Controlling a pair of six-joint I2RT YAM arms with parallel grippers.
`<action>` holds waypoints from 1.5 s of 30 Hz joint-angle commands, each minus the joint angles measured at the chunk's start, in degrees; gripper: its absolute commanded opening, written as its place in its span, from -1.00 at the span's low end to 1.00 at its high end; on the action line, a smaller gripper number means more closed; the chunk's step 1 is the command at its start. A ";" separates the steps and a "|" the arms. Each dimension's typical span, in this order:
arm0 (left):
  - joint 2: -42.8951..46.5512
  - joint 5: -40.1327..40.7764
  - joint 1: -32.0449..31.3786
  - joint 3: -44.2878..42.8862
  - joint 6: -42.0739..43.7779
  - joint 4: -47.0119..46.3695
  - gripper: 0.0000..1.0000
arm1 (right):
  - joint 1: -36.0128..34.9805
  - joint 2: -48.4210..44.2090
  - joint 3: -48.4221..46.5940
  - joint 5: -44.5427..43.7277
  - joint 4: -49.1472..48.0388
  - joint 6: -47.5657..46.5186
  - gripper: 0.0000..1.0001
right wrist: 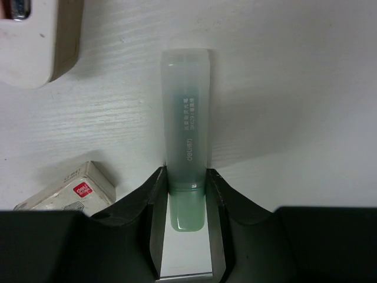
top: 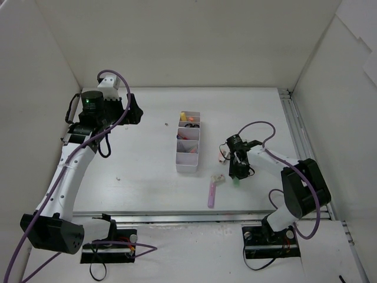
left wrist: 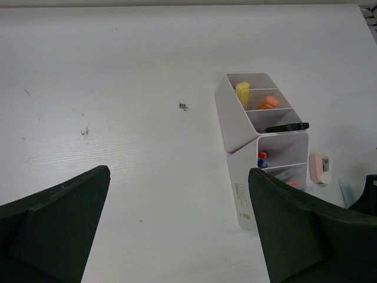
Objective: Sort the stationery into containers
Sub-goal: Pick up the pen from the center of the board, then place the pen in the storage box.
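- L gripper (left wrist: 179,174): top cam has it at ~10 o'clock of the table (top: 147,177). Jaws wide, nothing between them.
- organiser tray (top: 187,166): mid-table, long axis running 12 to 6. yellow highlighter (left wrist: 242,94) in far compartment, orange highlighter (left wrist: 268,102) in the next.
- purple highlighter (top: 211,194): flat on table at ~5 o'clock of tray, apart from it.
- R gripper (right wrist: 187,183): ~4 o'clock of tray. I see the jaws narrow, pinching the green highlighter (right wrist: 187,112), which lies on the table.
- boxed eraser (right wrist: 65,191): wrist cam, just beside R fingers at 9 o'clock.

"deli" on green highlighter (right wrist: 187,147), "deli" on eraser (right wrist: 70,191)
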State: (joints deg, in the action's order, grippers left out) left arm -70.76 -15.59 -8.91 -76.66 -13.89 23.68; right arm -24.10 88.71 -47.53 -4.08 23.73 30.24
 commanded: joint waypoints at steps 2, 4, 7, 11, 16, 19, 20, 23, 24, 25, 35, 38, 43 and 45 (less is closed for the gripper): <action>0.19 -0.84 -0.23 -4.11 1.41 -3.03 0.99 | -0.42 -2.39 -3.80 -0.40 1.50 -6.31 -1.00; -0.51 -1.80 -0.23 -4.81 1.23 -3.03 0.99 | -0.16 -5.63 -5.03 -1.11 1.32 -8.08 -1.00; -1.57 -5.21 -0.23 -5.42 1.58 -4.08 0.99 | -0.25 -10.63 -7.13 -0.49 1.06 -12.91 -1.00; -4.73 -15.76 -0.23 -6.74 1.67 -5.66 0.99 | -0.60 -15.84 -9.95 2.92 0.18 -21.17 -1.00; -12.99 -29.91 -3.65 -11.47 1.58 -6.81 0.99 | -1.65 -19.88 -13.20 12.76 -2.80 -29.70 -1.00; -17.64 -32.12 -8.13 -15.25 3.25 -5.93 0.99 | -1.92 -20.24 -15.57 16.80 -5.17 -33.21 -1.00; -18.79 -32.65 -9.10 -16.40 3.69 -5.84 0.99 | -1.83 -19.89 -16.19 17.52 -5.35 -33.31 -1.00; -22.13 -33.53 -10.52 -19.58 3.44 -4.86 0.99 | -1.74 -17.87 -17.95 18.57 -5.53 -33.49 -1.00; -22.83 -35.02 -11.04 -19.05 2.91 -6.09 0.99 | -1.92 -17.17 -18.56 21.10 -5.88 -34.27 -1.00; -23.19 -36.16 -11.04 -18.88 2.29 -7.41 0.99 | -2.09 -16.90 -19.00 23.39 -6.06 -36.37 -1.00; -30.05 -49.36 -14.90 -21.07 -5.28 -17.01 0.99 | -4.38 -9.35 -29.10 30.36 -9.48 -43.51 -1.00; -30.49 -46.90 -16.22 -21.95 -3.07 -15.24 0.91 | -4.99 -8.02 -30.86 31.23 -11.06 -43.69 -1.00; -31.45 -45.40 -16.23 -22.57 -3.16 -13.75 0.09 | -5.78 -7.76 -31.48 32.81 -13.44 -45.09 -1.00; -31.28 -45.49 -16.23 -22.48 -3.16 -13.93 -0.08 | -5.96 -7.41 -31.75 33.08 -13.44 -45.27 -1.00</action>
State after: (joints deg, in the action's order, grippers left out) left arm -103.66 -60.45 -25.45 -95.68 -17.43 12.82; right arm -29.41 81.23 -76.05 26.55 14.98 -13.41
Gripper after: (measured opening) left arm 0.484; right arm 0.258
